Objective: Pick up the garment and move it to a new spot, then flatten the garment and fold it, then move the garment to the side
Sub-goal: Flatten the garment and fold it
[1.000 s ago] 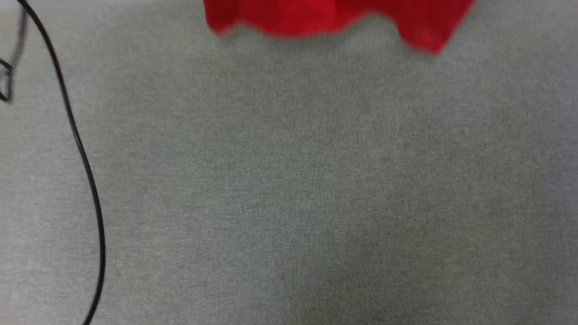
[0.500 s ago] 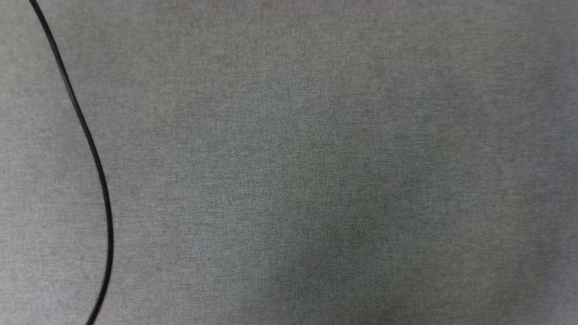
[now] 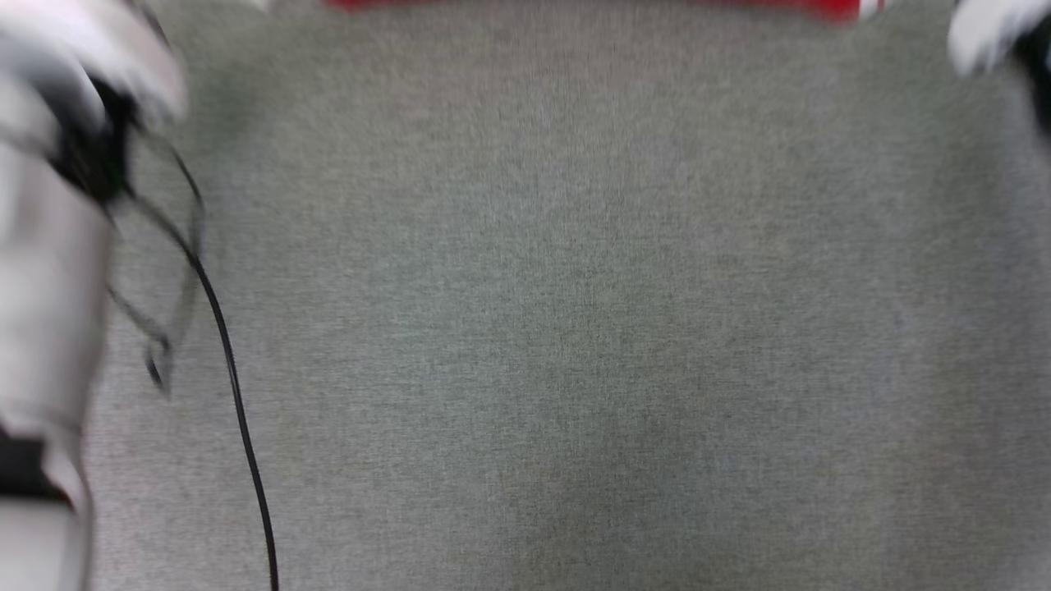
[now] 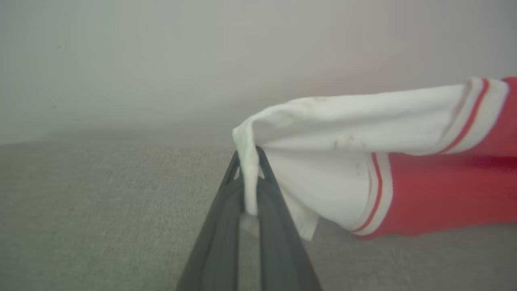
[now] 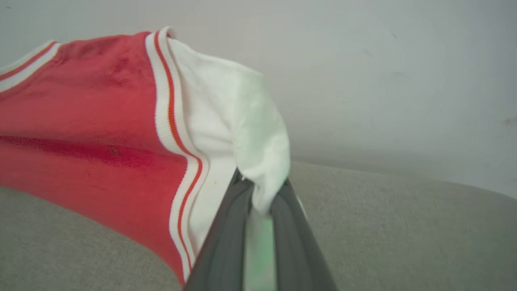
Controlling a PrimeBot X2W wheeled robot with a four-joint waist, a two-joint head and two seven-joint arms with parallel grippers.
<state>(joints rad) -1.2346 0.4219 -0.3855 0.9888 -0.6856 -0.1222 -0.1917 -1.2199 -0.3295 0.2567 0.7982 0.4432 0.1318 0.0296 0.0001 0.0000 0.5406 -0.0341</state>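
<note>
Each gripper, left (image 4: 249,178) and right (image 5: 262,194), pinches a white sleeve of the red jersey garment (image 5: 93,133). Keep both sleeves taut and level while lowering it onto the grey fabric counter (image 3: 575,328).

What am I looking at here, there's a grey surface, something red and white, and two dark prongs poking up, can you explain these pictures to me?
This is a two-armed robot handling a shirt over a grey cloth surface. One picture comes from a camera on its head, looking down: the blurry pale shape at the left edge is its left arm, a black cable trails beside it, and a strip of the red shirt shows at the top edge. The other two pictures come from cameras on each wrist, looking along the two dark fingers of that arm's tool. The left tool is shut on one white sleeve, and the right tool is shut on the other white sleeve. Between them hangs the shirt's red body, with striped trim at each sleeve seam.
</note>
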